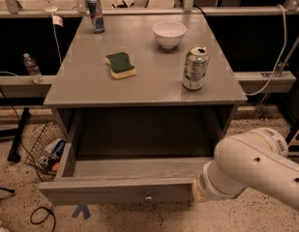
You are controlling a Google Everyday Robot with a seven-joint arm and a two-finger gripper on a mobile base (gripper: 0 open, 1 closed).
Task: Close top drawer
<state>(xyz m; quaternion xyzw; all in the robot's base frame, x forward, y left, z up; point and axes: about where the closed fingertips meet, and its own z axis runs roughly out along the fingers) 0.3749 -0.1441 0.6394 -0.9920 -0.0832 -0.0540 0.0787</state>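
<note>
A grey table (91,81) is seen from above and in front, with its top drawer (115,191) pulled far out toward the camera. The drawer is wide and shallow, and its inside looks bare. Its long axis runs left to right across the picture. Its plain front panel faces the camera and has a small round knob (148,197) at the centre. The open cavity it slides into lies straight behind it, under the table top.

The robot's thick white arm (258,170) comes in from the lower right. The gripper (197,192) is at the arm's tip, right up against the right half of the drawer's front panel and well to the right of the knob. The arm covers most of it, so it cannot be told whether the gripper is open or closed, or whether it is actually touching the panel.

From the gripper, the drawer stretches away mostly to the left, and the direction for closing is away from the camera, into the table. A push from this side would likely land off-centre, so the drawer might skew on its runners.

On the table top sit a green and yellow sponge (120,65), a white bowl (169,34), an opened drink can (195,68), and a blue can (95,15) at the back edge.
</note>
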